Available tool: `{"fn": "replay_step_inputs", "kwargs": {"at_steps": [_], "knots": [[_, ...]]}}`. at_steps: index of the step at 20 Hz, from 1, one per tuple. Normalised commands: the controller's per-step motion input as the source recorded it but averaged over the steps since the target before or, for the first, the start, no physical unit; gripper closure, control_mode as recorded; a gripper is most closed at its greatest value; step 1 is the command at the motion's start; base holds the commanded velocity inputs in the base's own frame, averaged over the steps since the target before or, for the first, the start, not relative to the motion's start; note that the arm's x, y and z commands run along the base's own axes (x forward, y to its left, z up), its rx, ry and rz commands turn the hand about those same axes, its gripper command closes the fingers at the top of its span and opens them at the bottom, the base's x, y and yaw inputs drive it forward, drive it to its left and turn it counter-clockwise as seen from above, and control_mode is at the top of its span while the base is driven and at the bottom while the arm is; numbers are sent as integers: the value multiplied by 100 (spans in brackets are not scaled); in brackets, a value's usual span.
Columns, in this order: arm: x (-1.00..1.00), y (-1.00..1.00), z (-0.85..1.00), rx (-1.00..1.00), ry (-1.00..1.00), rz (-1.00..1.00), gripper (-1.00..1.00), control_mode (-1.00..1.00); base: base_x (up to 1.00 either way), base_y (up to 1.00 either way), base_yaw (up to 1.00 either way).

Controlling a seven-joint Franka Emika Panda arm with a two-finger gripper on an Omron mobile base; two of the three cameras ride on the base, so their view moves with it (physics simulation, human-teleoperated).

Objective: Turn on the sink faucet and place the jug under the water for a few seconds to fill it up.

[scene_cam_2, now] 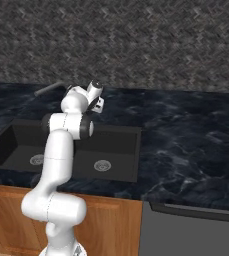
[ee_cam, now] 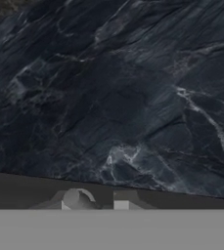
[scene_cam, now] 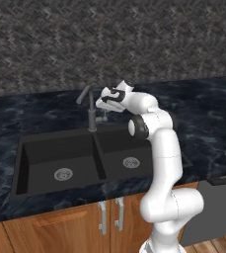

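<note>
Dark marble counter (scene_cam: 203, 123), wooden cabinet doors (scene_cam: 70, 225) with silver handles below, grey herringbone backsplash (scene_cam: 109, 39) behind.

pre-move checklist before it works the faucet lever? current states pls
1. Water off: ok. No stream falls from the sink faucet spout.
2. Gripper shut for a push: not ok. Its jaws stand apart, holding nothing.
3. Gripper at the lever: cannot tell. In the left base view it sits just right of the stem near the small side lever; contact is not clear.
4. Basins clear under the spout: ok. Both basins of the sink show only their drains.
5. Spout aim: ok. It angles over the left basin.
6. Jug located: not ok. No jug seen on the counter around the sink.
</note>
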Motion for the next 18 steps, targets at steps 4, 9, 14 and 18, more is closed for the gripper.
{"fn": "replay_step_inputs", "kwargs": {"at_steps": [4, 9, 14, 18], "knots": [[-3, -59, -6, 0, 0, -1, 100, -100, 0, 0, 0], [-7, -62, -10, 0, 0, -2, 100, -100, 0, 0, 0], [-11, -65, -11, 0, 0, -3, 100, -100, 0, 0, 0], [-13, -68, -13, 0, 0, -4, 100, -100, 0, 0, 0]]}}
